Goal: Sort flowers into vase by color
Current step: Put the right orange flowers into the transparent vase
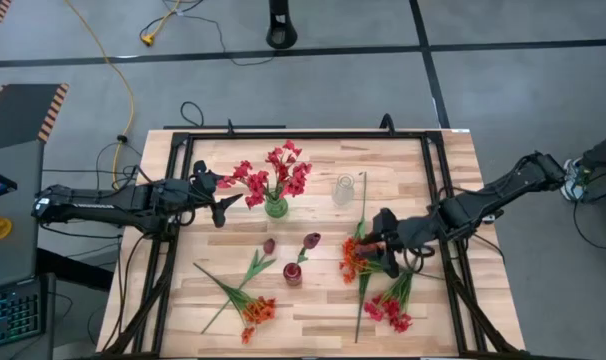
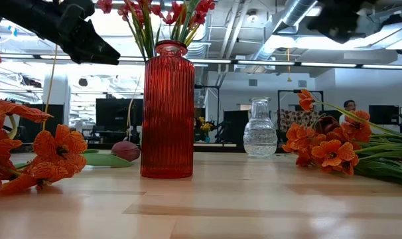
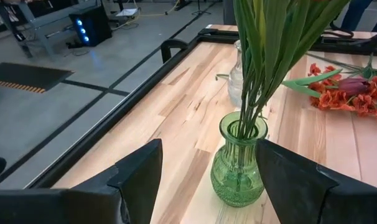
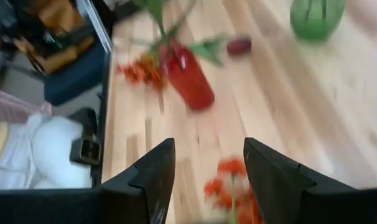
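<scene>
Overhead, the right gripper (image 1: 385, 238) hangs directly over the orange flowers (image 1: 355, 258), whose thin stalks run to the right beneath it, roughly along the arm; the pinkish-red flowers (image 1: 388, 310) lie just beyond, nearer the table's front edge. The left gripper (image 1: 221, 203) waits just beside the green vase (image 1: 276, 207), well apart from both clusters, so the right arm looks the natural one for the next pick. At table height, the orange flowers (image 2: 324, 147) lie flat with stalks trailing sideways, and a red vase (image 2: 166, 109) stands in front. From the left wrist, the fingers (image 3: 139, 174) stand spread and empty on either side of the green vase (image 3: 238, 162). From the right wrist, its fingers (image 4: 152, 173) are parted with nothing held, orange blooms (image 4: 229, 186) showing in the gap between them.
</scene>
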`<action>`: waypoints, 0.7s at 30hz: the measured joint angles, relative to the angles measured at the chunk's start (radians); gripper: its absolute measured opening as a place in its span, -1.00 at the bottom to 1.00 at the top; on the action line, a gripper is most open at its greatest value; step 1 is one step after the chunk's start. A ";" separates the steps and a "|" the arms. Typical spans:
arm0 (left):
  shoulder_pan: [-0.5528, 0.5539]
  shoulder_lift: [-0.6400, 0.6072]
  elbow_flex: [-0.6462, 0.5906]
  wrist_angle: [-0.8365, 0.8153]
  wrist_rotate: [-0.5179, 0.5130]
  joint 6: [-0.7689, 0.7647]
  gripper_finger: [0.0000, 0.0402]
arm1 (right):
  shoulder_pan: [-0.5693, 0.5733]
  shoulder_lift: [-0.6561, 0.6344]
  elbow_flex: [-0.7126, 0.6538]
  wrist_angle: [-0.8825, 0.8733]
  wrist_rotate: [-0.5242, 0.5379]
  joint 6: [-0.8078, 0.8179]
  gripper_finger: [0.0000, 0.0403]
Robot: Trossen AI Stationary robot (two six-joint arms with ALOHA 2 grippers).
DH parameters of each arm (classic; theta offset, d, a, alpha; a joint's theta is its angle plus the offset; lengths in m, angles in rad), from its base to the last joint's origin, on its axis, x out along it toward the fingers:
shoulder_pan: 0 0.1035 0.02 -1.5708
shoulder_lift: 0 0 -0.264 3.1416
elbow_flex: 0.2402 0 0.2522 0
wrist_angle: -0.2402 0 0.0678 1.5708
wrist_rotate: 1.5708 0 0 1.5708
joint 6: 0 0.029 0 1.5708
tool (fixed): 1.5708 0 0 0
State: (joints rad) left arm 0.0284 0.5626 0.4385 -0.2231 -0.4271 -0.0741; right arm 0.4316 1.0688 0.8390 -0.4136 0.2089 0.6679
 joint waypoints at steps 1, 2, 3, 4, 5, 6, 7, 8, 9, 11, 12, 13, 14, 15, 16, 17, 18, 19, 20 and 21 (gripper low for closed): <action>0.000 0.000 0.000 0.001 0.001 -0.001 0.22 | 0.019 0.004 -0.001 -0.029 0.000 0.037 0.08; 0.000 0.000 0.000 0.001 0.001 -0.002 0.22 | 0.034 0.013 -0.001 -0.042 0.000 0.075 0.08; 0.000 0.000 0.000 0.001 0.001 -0.002 0.22 | 0.043 0.020 -0.001 -0.052 0.000 0.110 0.08; 0.000 0.000 0.000 0.001 0.002 -0.002 0.22 | 0.057 0.030 0.000 -0.075 0.000 0.139 0.08; 0.000 0.000 0.000 0.001 0.002 -0.002 0.22 | 0.071 0.042 0.000 -0.107 -0.002 0.172 0.08; 0.000 0.000 0.000 0.001 0.002 -0.003 0.22 | 0.082 0.056 -0.001 -0.127 -0.001 0.203 0.08; 0.000 0.000 0.000 0.002 0.002 -0.010 0.22 | 0.091 0.073 -0.001 -0.140 -0.001 0.230 0.08; 0.000 0.000 0.000 0.001 0.002 -0.014 0.22 | 0.099 0.090 -0.001 -0.162 -0.002 0.256 0.08; 0.000 0.000 0.000 0.002 0.002 -0.017 0.22 | 0.107 0.108 -0.001 -0.191 -0.002 0.283 0.08; 0.000 0.000 0.000 0.002 0.003 -0.019 0.22 | 0.123 0.145 -0.001 -0.223 -0.012 0.326 0.08; 0.000 0.000 0.000 0.002 0.003 -0.020 0.22 | 0.128 0.163 -0.001 -0.239 -0.022 0.344 0.08; 0.000 0.000 0.000 0.002 0.003 -0.021 0.22 | 0.131 0.181 -0.001 -0.257 -0.035 0.361 0.08; 0.000 0.000 0.000 0.002 0.003 -0.021 0.22 | 0.134 0.198 -0.001 -0.272 -0.051 0.380 0.08; 0.000 0.000 0.000 0.002 0.002 -0.021 0.22 | 0.136 0.214 -0.001 -0.284 -0.063 0.398 0.08; 0.000 0.000 0.000 0.003 0.002 -0.021 0.22 | 0.139 0.231 -0.001 -0.297 -0.079 0.413 0.08; 0.000 0.000 0.000 0.003 0.002 -0.021 0.22 | 0.140 0.248 -0.001 -0.311 -0.096 0.426 0.08; 0.000 0.000 0.000 0.004 0.002 -0.021 0.22 | 0.140 0.265 -0.001 -0.325 -0.112 0.438 0.08; 0.000 0.000 0.000 0.004 0.002 -0.021 0.22 | 0.143 0.281 -0.001 -0.338 -0.129 0.450 0.08; 0.000 0.000 0.000 0.004 0.002 -0.021 0.22 | 0.146 0.297 -0.001 -0.351 -0.145 0.460 0.08; 0.000 0.000 0.000 0.004 0.002 -0.022 0.22 | 0.145 0.313 -0.001 -0.359 -0.160 0.467 0.08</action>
State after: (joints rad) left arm 0.0284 0.5625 0.4385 -0.2192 -0.4248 -0.0957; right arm 0.5767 1.3819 0.8379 -0.7729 0.0484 1.1347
